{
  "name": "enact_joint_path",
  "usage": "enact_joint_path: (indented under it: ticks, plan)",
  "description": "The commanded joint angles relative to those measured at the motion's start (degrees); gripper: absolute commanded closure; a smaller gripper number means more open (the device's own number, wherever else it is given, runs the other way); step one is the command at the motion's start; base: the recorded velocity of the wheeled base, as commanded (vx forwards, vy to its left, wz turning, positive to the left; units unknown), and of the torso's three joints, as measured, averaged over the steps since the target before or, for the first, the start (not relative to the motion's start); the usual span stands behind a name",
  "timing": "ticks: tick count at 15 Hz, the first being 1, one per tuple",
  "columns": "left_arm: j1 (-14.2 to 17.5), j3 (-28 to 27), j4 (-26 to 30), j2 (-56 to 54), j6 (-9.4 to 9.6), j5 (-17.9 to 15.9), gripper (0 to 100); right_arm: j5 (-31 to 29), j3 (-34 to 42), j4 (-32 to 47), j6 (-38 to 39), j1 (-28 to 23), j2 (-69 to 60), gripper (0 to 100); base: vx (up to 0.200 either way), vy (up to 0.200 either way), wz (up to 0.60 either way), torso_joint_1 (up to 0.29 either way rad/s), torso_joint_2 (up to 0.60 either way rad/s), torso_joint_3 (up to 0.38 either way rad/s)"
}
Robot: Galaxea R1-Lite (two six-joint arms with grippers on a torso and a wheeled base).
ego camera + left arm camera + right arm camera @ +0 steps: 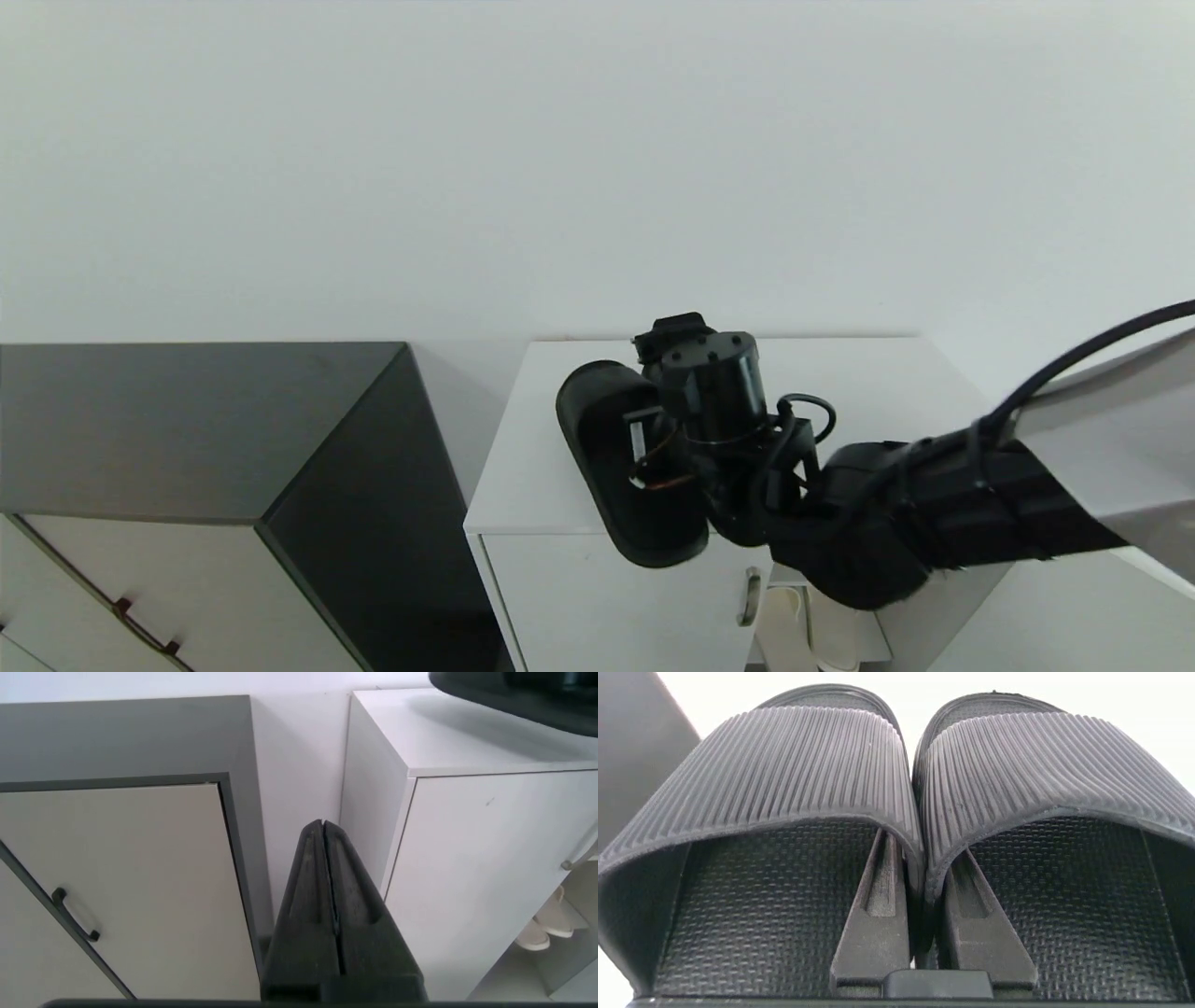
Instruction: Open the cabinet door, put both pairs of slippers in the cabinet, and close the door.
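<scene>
A pair of black ribbed slippers (pixel 625 467) hangs on edge over the front of the white cabinet's top (pixel 560 439). My right gripper (pixel 644 448) is shut on the pair. In the right wrist view one finger (pixel 873 905) lies inside each slipper (pixel 822 793), pinching the two inner walls together between them (pixel 922 854). A pair of white slippers (pixel 803 635) rests on a shelf inside the cabinet, beside the door panel with the metal handle (pixel 750 595). My left gripper (pixel 324 831) is shut and empty, low before the gap between the two cabinets; the white slippers (pixel 551 929) lie off to its side.
A dark grey cabinet (pixel 187 420) with cream fronts and a dark handle (pixel 75 915) stands to the left of the white cabinet (pixel 486 831), with a narrow gap between them. A plain white wall rises behind both.
</scene>
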Motion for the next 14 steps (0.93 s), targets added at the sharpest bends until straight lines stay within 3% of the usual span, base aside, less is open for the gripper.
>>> enact_joint_path:
  ticks: [1, 10, 14]
  plan:
    - [-0.02, 0.0, -0.01, -0.01, 0.02, -0.04, 100, 1.22, 11.75, -0.71, 0.52, 3.43, -11.38, 100, 0.0, 0.0, 0.0, 0.0, 0.0, 0.0]
    - [-0.02, 0.0, -0.01, 0.08, -0.15, -0.13, 100, 2.27, 14.73, -0.71, 1.75, 3.34, -13.31, 100, 0.0, 0.0, 0.0, 0.0, 0.0, 0.0]
    - [-0.02, 0.0, -0.01, -0.01, -0.15, -0.13, 100, 2.45, 14.65, -0.71, 1.66, 3.34, -12.87, 100, -0.2, 0.0, 0.0, 0.01, 0.01, 0.001]
